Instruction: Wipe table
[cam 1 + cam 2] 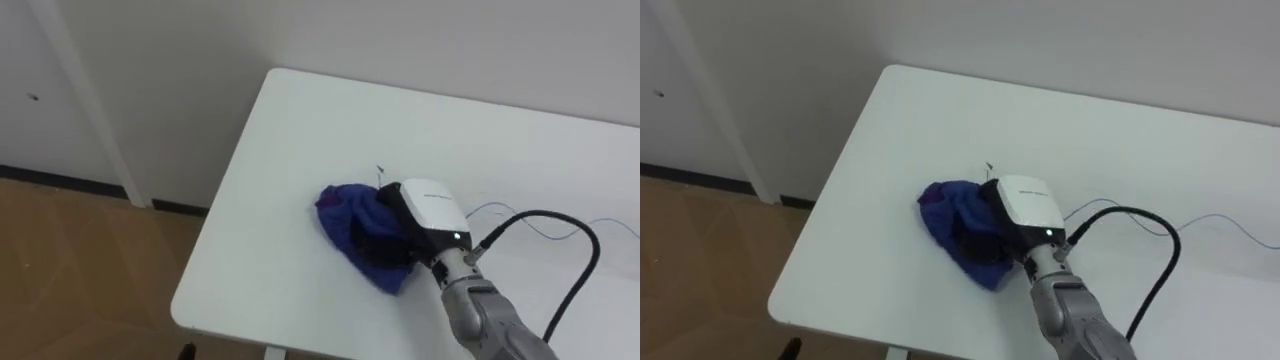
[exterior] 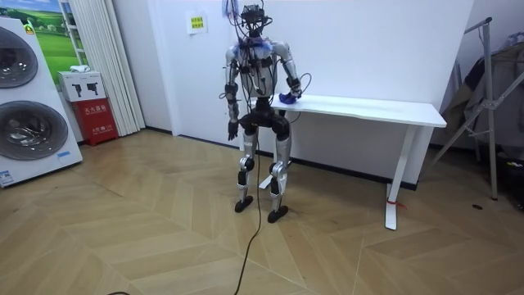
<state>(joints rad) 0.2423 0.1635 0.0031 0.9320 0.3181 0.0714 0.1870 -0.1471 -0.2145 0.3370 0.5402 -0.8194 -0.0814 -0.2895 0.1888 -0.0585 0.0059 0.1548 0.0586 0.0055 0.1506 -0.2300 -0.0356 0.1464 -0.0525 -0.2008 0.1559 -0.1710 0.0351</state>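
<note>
R hand (image 1: 430, 208) lies on top of a crumpled blue cloth (image 1: 345, 215) on the white desk (image 1: 300, 130), near the desk's L end and closer to the front edge than to the wall. The hand's white back faces up. Its dark fingers (image 1: 385, 245) are sunk into the folds, so can't tell if they're clamped on the cloth or lying flat on it. The cloth is bunched, not spread, and sticks out to the L of the hand and toward the front edge.

A thin pale wire (image 1: 530, 220) lies loose on the desk surface, just R of the hand & apart from the cloth. A small thin dark bit also shows at the cloth's edge toward the wall. Wood floor (image 1: 80, 270) shows past the L end.

In the room view the robot stands upright at the desk's end, on the room view's left of it, w/ its R arm reaching onto the top. L hand (image 2: 232, 129) hangs by the hip, off the desk; it's open.

Well away from the desk:
- washing machines (image 2: 24, 106) at the room view's left
- a red box (image 2: 97, 121) next to them
- a pale curtain (image 2: 102, 65) behind the red box
- a metal stand (image 2: 487, 98) past the desk's far end, at the room view's right
</note>
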